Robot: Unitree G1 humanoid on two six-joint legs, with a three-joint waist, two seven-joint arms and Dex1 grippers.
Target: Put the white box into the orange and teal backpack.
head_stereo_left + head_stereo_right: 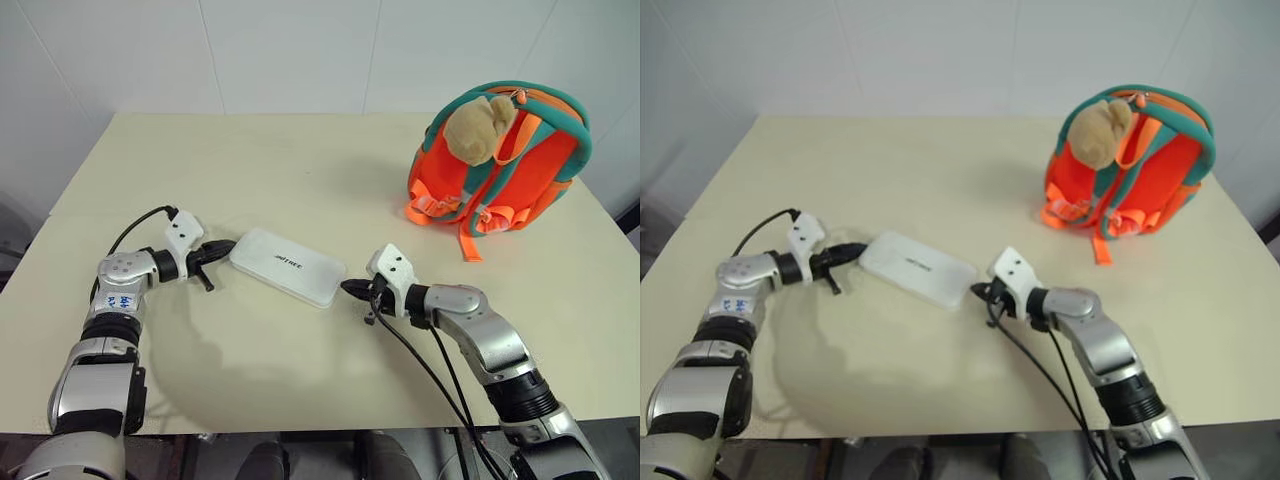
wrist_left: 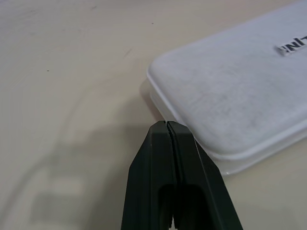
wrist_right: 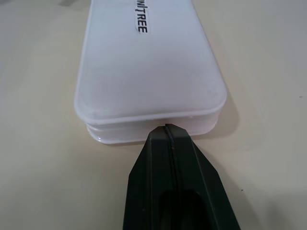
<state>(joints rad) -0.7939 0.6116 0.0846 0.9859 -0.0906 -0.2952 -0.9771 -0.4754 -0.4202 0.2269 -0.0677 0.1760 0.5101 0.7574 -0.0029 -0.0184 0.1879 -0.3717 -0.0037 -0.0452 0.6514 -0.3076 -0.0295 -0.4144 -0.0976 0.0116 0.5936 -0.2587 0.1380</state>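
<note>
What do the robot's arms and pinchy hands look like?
Both arms are shiny silver metal with black joint rings. Each wrist wears a white block, and a black cable loops from it. The left gripper and right gripper each have two slim black fingers shaped like a wedge. The left arm carries a small white sticker with blue writing.

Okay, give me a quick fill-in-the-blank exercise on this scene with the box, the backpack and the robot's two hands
1. The flat white rectangular box lies on the cream ____.
2. The left hand and the right hand both have their fingers ____.
3. The tan plush animal hangs on the orange and teal ____.
4. The two hands sit at opposite ____ of the box.

Missing words: table; shut; backpack; ends
</note>
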